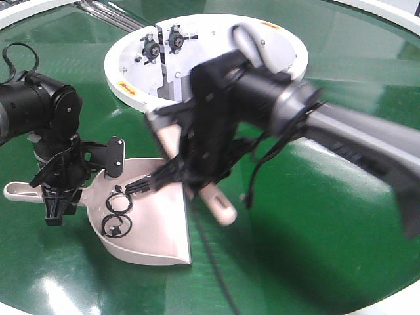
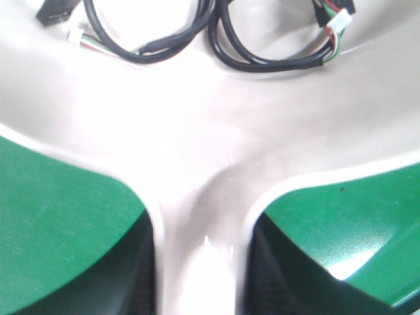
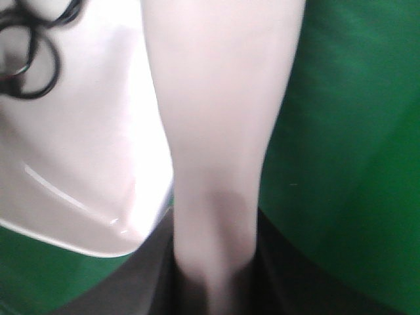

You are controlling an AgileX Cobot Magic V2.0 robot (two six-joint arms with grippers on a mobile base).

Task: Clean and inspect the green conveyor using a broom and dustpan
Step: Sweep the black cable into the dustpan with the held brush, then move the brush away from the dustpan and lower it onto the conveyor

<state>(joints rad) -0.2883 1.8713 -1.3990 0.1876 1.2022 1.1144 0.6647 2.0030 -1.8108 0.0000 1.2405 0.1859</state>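
The green conveyor (image 1: 328, 223) lies under both pincers, its glossy belt running out past them on every side and its white central ring (image 1: 125, 88) beyond the right pincer (image 1: 197, 167). The dustpan (image 1: 154, 230) rests flat on the belt ahead of the left pincer (image 2: 200, 285). That pincer is clamped on the neck of the pan's handle, a dark finger (image 2: 134, 275) pressed to each side, most likely to hold the mouth down and steady so nothing slides beneath it. The broom (image 3: 220, 131) runs straight out from the right pincer, which is closed around its narrow handle, and crosses the belt just beside the pan's open edge. From the front the broom sits at a slant above the pan's right side, a pose suited to drawing debris inward. That arm is blurred, so exactly where the bristles touch cannot be told. Smallest are the coiled black cables (image 2: 262, 56), lying inside the pan well ahead of the left pincer, near its back wall, so the sweeping looks largely done.
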